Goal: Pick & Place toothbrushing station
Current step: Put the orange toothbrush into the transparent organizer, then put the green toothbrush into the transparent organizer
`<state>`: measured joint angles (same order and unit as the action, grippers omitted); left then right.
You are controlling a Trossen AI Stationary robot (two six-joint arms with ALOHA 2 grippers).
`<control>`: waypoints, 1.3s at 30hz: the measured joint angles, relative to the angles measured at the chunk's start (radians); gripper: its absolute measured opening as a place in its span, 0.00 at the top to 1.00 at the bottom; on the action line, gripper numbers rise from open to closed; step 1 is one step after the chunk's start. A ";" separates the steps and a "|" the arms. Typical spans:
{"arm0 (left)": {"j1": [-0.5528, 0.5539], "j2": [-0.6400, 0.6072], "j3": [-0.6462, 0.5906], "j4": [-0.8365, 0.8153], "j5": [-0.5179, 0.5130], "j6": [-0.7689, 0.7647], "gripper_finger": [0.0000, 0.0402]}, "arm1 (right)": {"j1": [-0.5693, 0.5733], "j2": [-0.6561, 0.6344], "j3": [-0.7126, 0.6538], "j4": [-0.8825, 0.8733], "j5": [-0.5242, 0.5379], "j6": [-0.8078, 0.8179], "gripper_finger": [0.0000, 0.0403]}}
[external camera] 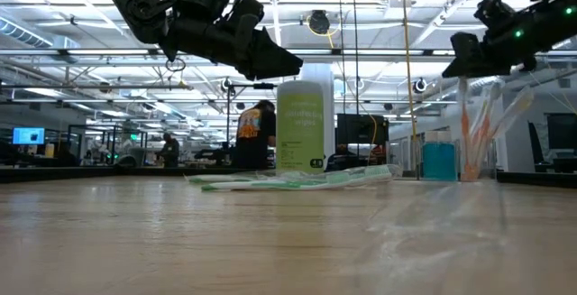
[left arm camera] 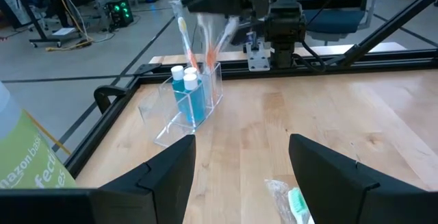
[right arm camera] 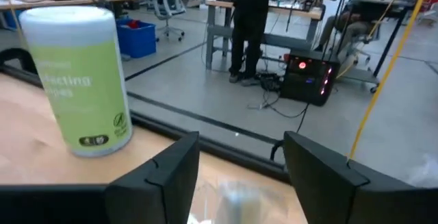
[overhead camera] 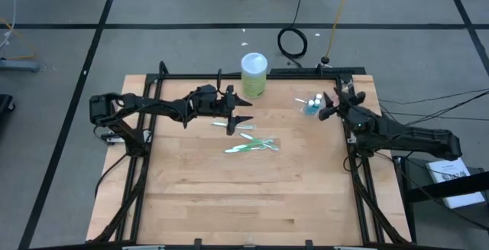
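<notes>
A small clear plastic holder (left arm camera: 191, 104) stands on the table at the far right. In it are teal white-capped tubes (left arm camera: 186, 87) and upright pink-white toothbrushes (left arm camera: 186, 42). It also shows in the high view (overhead camera: 312, 106). My right gripper (overhead camera: 325, 106) hangs open just over the tops of those brushes; its fingers stand on either side of a blurred clear tip (right arm camera: 239, 195). Several wrapped green-white toothbrushes (overhead camera: 252, 144) lie flat at the table's middle. My left gripper (overhead camera: 246, 108) is open and empty, above the table just behind them.
A larger lime-green white-lidded cylinder (overhead camera: 254, 74) stands upright at the far edge, between the two grippers. A dark frame rail (left arm camera: 342, 56) runs along the table's edges. Bare wood lies toward the near edge (overhead camera: 252, 204). People stand in the room beyond.
</notes>
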<state>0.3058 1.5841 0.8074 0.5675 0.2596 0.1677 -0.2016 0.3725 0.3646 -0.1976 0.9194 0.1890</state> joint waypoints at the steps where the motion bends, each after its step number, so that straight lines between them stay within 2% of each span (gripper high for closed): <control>1: 0.000 0.000 0.000 -0.002 0.000 0.000 0.39 | 0.000 0.000 0.010 0.001 0.007 -0.015 0.48; 4: 0.000 0.000 0.000 -0.005 0.000 0.004 0.39 | 0.000 0.000 0.036 0.010 0.021 -0.027 0.48; 6: 0.000 0.000 0.000 -0.005 0.000 0.004 0.39 | 0.000 0.000 0.042 0.045 -0.009 -0.001 0.48; 12: 0.000 0.000 0.000 -0.005 0.000 0.004 0.39 | 0.000 0.014 0.043 0.136 -0.302 0.077 0.49; 14: 0.000 0.000 0.000 -0.005 0.000 0.004 0.39 | 0.001 0.034 0.043 0.107 -0.332 0.125 0.51; 17: 0.001 0.000 0.000 -0.004 0.000 0.007 0.39 | 0.000 0.078 0.043 0.044 -0.318 0.166 0.54; 23: 0.001 0.000 0.000 -0.008 0.000 0.004 0.39 | 0.000 0.131 0.043 -0.034 -0.104 0.153 0.60; 30: 0.001 0.000 0.000 -0.019 0.000 0.006 0.39 | -0.001 0.132 0.043 -0.021 0.020 0.068 0.65; 36: 0.000 0.000 0.000 -0.048 0.000 0.003 0.39 | 0.018 0.132 0.043 0.235 -0.130 -0.129 0.67; 39: 0.000 0.000 0.000 -0.100 0.000 -0.020 0.39 | 0.026 0.132 0.043 0.415 -0.263 -0.253 0.67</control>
<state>0.3061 1.5841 0.8074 0.4677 0.2592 0.1473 -0.1757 0.5045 0.4076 0.2172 0.6560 -0.0638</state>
